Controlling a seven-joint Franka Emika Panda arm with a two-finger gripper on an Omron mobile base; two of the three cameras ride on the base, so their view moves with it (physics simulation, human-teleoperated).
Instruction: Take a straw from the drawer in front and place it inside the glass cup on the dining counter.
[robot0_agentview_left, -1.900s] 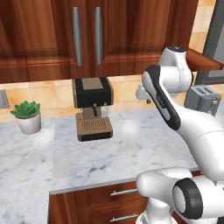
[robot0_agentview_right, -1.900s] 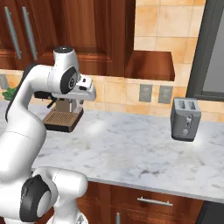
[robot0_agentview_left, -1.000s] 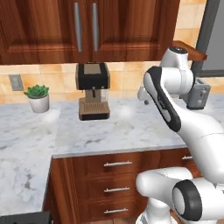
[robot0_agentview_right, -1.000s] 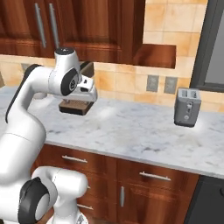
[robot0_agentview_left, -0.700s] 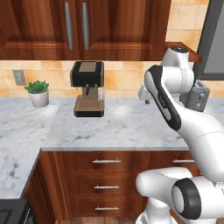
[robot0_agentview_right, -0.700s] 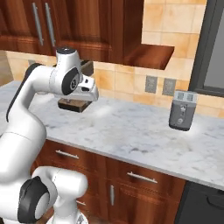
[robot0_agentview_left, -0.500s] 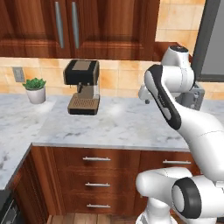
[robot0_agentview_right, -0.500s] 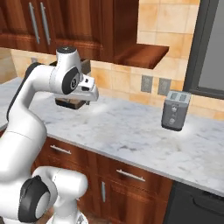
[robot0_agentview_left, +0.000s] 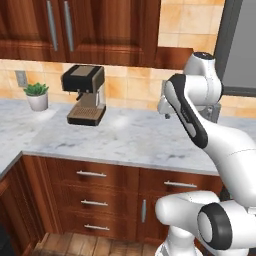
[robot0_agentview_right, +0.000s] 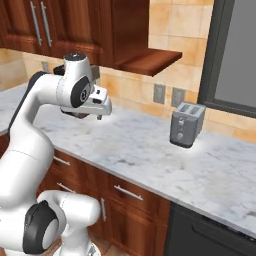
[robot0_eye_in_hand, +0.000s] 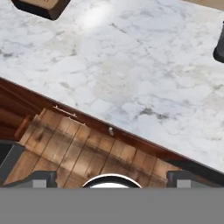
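Observation:
My gripper (robot0_agentview_right: 100, 113) hangs open and empty above the marble worktop (robot0_agentview_right: 150, 150), pointing down near its front edge. In the left base view the gripper (robot0_agentview_left: 165, 111) sits level with the backsplash. The hand view shows the gripper (robot0_eye_in_hand: 112, 181) with its two dark fingertips (robot0_eye_in_hand: 43, 178) far apart and nothing between them. Closed reddish-brown drawers with horizontal silver bar handles (robot0_agentview_left: 91, 174) line the cabinet below the worktop. From above, a drawer handle (robot0_eye_in_hand: 65, 111) shows under the marble edge. The straw, the glass cup and the dining counter are out of view.
A coffee machine (robot0_agentview_left: 84, 95) and a small potted plant (robot0_agentview_left: 37, 95) stand at the back left of the worktop. A silver toaster (robot0_agentview_right: 186, 124) stands to the right. A dark appliance front (robot0_agentview_right: 210, 232) sits below right. Wood floor (robot0_eye_in_hand: 87, 151) lies before the cabinets.
The whole picture has shifted: the base has moved, so the worktop things slide left and more of the drawer fronts show. The arm keeps its pose and the gripper stays open.

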